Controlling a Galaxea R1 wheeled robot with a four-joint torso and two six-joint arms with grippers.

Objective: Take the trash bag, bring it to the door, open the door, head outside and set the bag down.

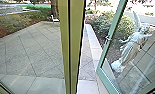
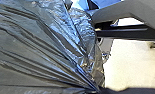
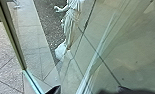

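Observation:
The trash bag [image 2: 43,45], dark and shiny, looms large in the left wrist view. Its folds draw together at my left gripper [image 2: 99,90], which is shut on the bag's gathered part. In the head view the green-framed glass door [image 1: 101,71] stands swung open at the right, its handle [image 1: 108,38] on the near upright. The right wrist view looks through door glass [image 3: 100,57] beside a frame upright [image 3: 14,41]. Dark parts of my right gripper [image 3: 105,91] edge into that view; how it stands is unclear.
An olive post [image 1: 73,45] rises mid-view, beside the doorway gap. Beyond lie stone paving [image 1: 30,52], a low pale kerb [image 1: 94,50], bushes [image 1: 100,25] and a white chair [image 1: 54,19]. A winged white statue [image 1: 130,48] shows through the door's glass.

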